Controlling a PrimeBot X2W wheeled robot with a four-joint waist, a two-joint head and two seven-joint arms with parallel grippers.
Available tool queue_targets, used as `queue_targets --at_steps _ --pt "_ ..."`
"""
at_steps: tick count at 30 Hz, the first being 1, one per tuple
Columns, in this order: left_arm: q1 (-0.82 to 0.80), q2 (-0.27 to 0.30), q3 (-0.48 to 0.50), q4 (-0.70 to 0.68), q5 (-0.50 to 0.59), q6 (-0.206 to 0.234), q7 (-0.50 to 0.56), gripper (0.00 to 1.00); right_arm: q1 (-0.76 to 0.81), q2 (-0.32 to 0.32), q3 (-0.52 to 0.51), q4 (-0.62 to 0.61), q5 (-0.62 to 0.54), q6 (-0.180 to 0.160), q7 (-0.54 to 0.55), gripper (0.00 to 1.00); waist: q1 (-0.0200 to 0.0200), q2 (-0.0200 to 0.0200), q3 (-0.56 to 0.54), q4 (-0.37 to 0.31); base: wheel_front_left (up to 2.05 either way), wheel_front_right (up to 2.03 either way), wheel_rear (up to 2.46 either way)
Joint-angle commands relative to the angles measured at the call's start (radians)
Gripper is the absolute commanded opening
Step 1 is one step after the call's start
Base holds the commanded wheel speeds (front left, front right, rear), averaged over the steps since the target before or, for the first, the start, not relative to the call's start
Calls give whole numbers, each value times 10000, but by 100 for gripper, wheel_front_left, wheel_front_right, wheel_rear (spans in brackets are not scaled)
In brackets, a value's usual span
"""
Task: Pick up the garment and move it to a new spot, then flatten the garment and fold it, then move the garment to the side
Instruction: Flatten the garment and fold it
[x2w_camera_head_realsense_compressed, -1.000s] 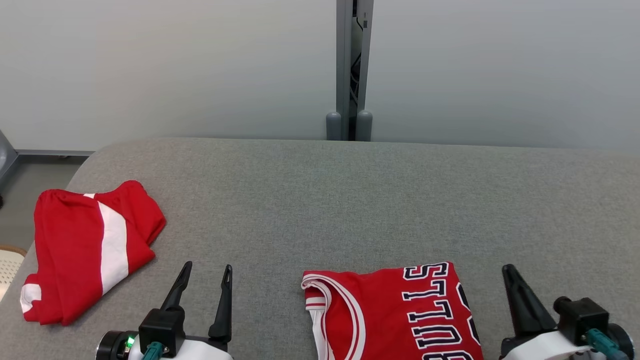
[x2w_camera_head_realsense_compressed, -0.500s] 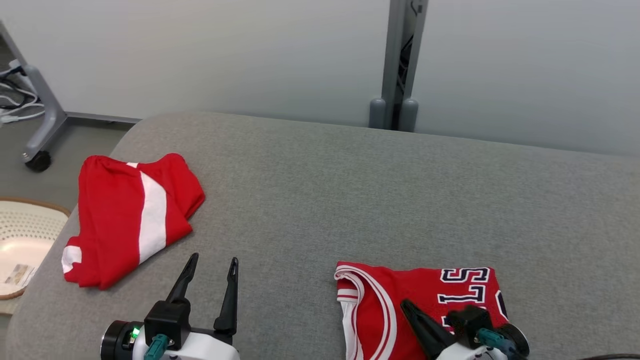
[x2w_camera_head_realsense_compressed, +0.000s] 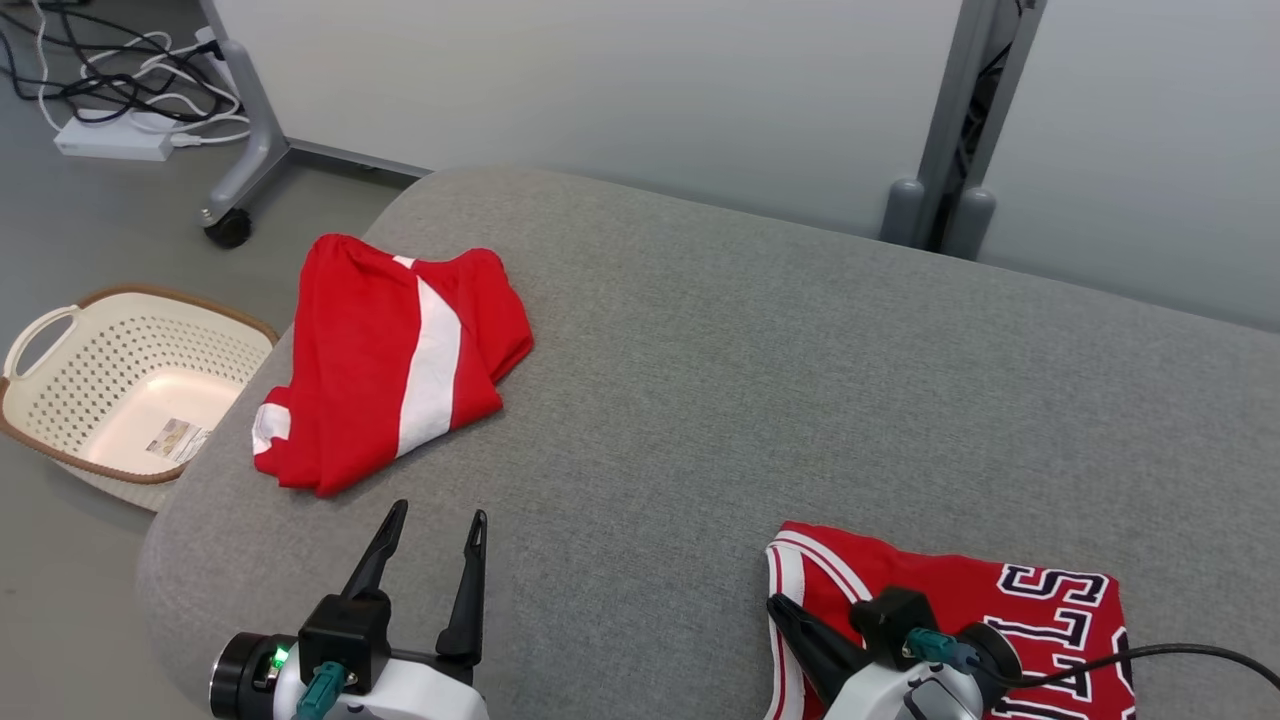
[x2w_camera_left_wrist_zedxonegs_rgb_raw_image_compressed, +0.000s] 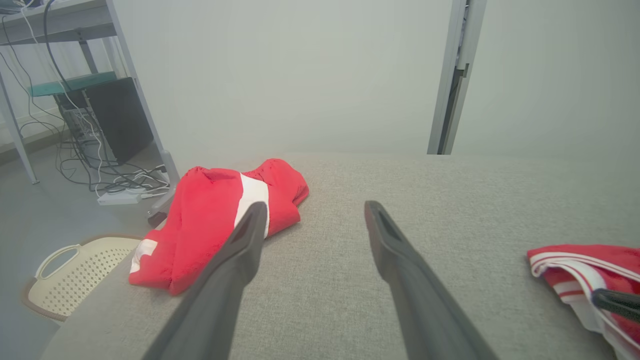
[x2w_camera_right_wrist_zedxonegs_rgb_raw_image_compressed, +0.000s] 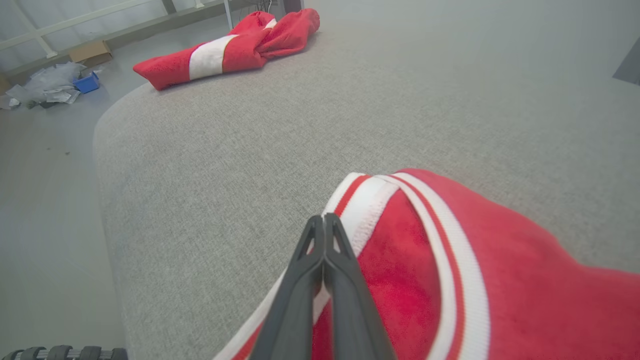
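The folded Bulls jersey (x2w_camera_head_realsense_compressed: 880, 560) lies at the tabletop's (x2w_camera_head_realsense_compressed: 750, 350) near edge, toward the right; right gripper (x2w_camera_right_wrist_zedxonegs_rgb_raw_image_compressed: 324, 222), jaws pressed together, rests over its white-trimmed armhole, seemingly to straighten its edge; left gripper (x2w_camera_head_realsense_compressed: 440, 512) hovers, jaws apart, unladen.

Jersey (x2w_camera_head_realsense_compressed: 960, 585): soft red cloth, fuzzy nap; grey surface (x2w_camera_head_realsense_compressed: 750, 380): coarse woven fabric, matt; basket (x2w_camera_head_realsense_compressed: 90, 350): perforated cream plastic.

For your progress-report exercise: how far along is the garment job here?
Done: the jersey lies folded on the grey table. In hand: the right pincer is shut at its white trim; a real grip is unclear. The left pincer hangs open, empty. Left: moving the jersey aside.
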Motion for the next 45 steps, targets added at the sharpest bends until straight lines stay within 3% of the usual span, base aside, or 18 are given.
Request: queue_targets --at_steps 1,7,11,23,29,38,45 --pt "-133 44 22 14 -9 36 -37 100 -159 -40 120 189 121 -5 -8 0 0 0 75 240 0 0 0" --pt "-141 42 22 41 -27 78 -37 100 -446 -37 588 692 671 -5 -8 0 0 0 58 429 0 0 0" --pt "-8 41 125 29 -26 94 -37 100 -525 -40 310 398 946 -5 -8 0 0 0 -99 222 0 0 0" --pt "107 45 490 -178 -10 47 -37 100 17 -651 -1974 -1908 540 -5 -6 0 0 0 -625 -1387 0 0 0" --pt "92 45 559 -379 -60 54 -37 100 838 -1057 -3858 -3467 -410 -5 -8 0 0 0 -755 -2307 0 0 0" --pt "404 50 754 -652 -459 254 -37 100 2263 -703 -5725 -5301 -1401 -5 -8 0 0 0 -785 -3253 0 0 0" --pt "592 47 648 -714 -541 358 -37 100 3104 -545 -6189 -5275 -1883 -5 -8 0 0 0 -858 -3496 0 0 0"
